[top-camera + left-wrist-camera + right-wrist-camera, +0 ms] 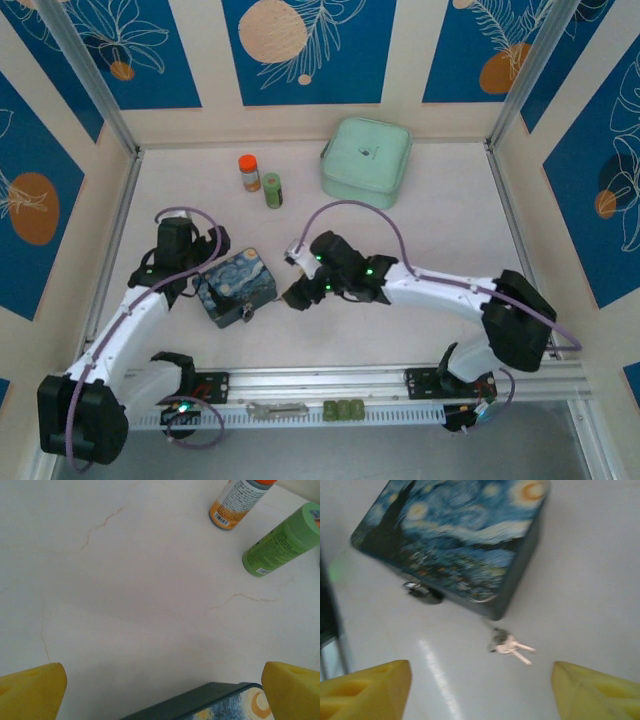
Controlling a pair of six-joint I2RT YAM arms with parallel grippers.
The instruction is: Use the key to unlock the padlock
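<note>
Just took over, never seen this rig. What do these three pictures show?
Two white robot arms stand at the table's near edge. One picture looks down on both; the others come from wrist cameras, so the yellow wedges are claw fingers. The left claw is open over an edge of the starry-night tin, two bottles beyond. The right claw is open and empty above the keys lying beside the tin; the padlock hangs at the tin's side. Nothing is held.

The top external view looks steeply down from behind the arm bases (pixel 130 395) at its bottom edge, taking in the whole desk (pixel 440 230). Both wrist views sit close above the desk; all three share the starry-night tin (pixel 236 285)
</note>
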